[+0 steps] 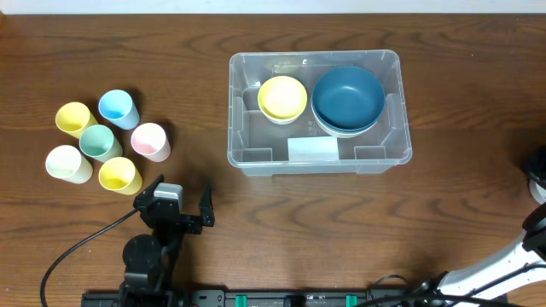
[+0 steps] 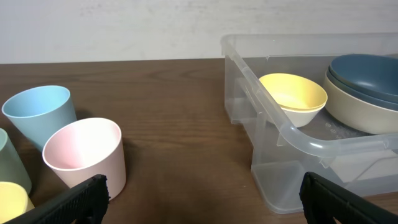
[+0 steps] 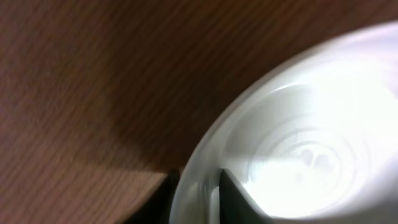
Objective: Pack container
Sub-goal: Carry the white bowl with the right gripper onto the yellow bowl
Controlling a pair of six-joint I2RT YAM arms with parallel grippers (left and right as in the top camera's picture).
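The clear container [image 1: 235, 111] stands at the table's centre back with a white label [image 1: 312, 149] on its near wall. Inside it sit a small yellow bowl [image 1: 282, 97] and a dark blue bowl [image 1: 347, 97] stacked in a cream one. My left gripper [image 1: 177, 205] stands open near the front edge, with nothing between its fingers. In the left wrist view the container's rim [image 2: 298, 140] is at the right and a pink cup [image 2: 84, 152] at the left. My right gripper [image 3: 196, 186] pinches the rim of a white bowl [image 3: 298, 143], one finger inside and one outside.
Several pastel cups cluster at the left: yellow [image 1: 75, 118], blue [image 1: 118, 108], green [image 1: 100, 141], pink [image 1: 150, 141], cream [image 1: 68, 164] and another yellow [image 1: 119, 176]. The right arm [image 1: 529, 243] shows only at the far right edge.
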